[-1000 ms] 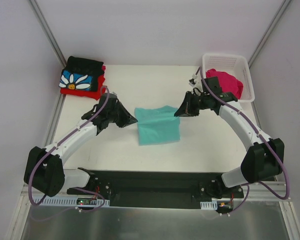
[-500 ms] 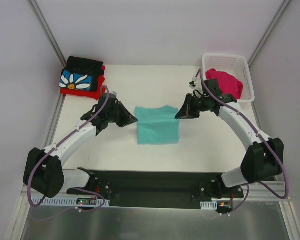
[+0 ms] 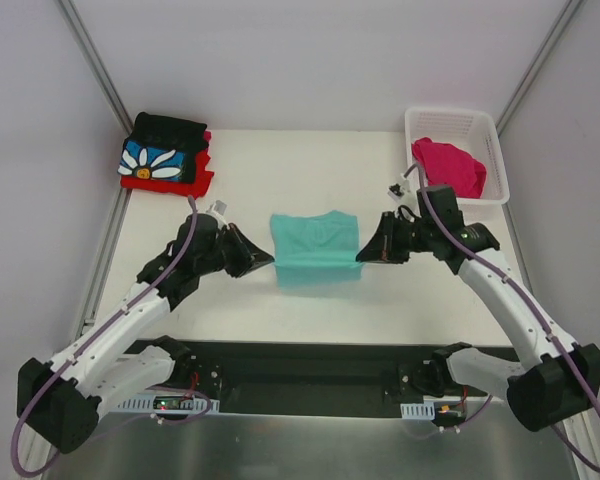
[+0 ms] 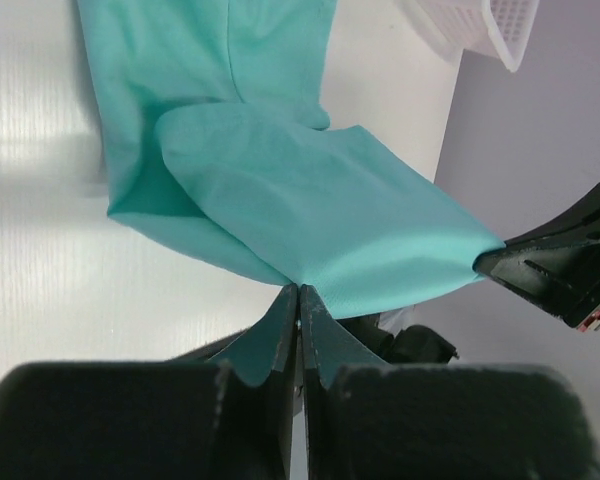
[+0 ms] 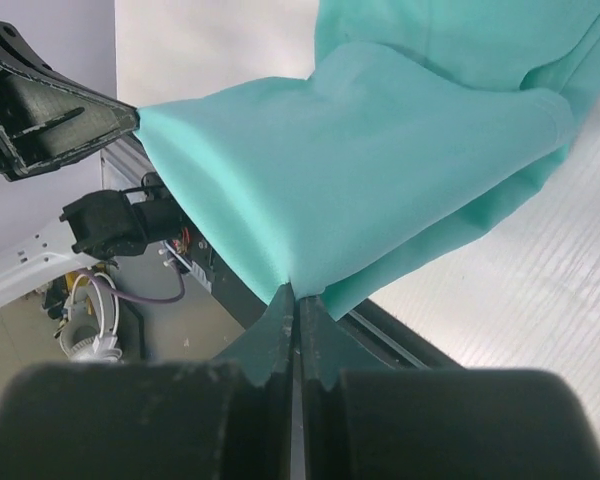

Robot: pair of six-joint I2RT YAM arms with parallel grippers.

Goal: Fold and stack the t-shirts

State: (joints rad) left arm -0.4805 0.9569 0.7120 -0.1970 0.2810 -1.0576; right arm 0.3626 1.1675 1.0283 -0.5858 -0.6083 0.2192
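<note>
The mint-teal t-shirt [image 3: 315, 250] lies mid-table, with one edge lifted and stretched between my two grippers. My left gripper [image 3: 270, 258] is shut on its left corner, and the pinch shows in the left wrist view at the gripper [image 4: 298, 290] under the teal cloth [image 4: 310, 215]. My right gripper [image 3: 360, 255] is shut on the right corner, seen again at the gripper [image 5: 297, 295] with the cloth [image 5: 380, 160] above it. A black daisy t-shirt [image 3: 160, 158] sits folded on a red one [image 3: 165, 185] at the far left. The magenta-pink t-shirt [image 3: 448, 165] lies bunched in the basket.
A white lattice basket [image 3: 450, 115] stands at the far right corner, its rim also in the left wrist view [image 4: 480, 25]. Grey walls enclose the table on the left, right and back. A black base rail [image 3: 300, 365] runs along the near edge.
Both grippers have moved toward the near edge, carrying the held edge of the teal t-shirt with them. Their arms have drawn back and risen. Both stayed shut.
</note>
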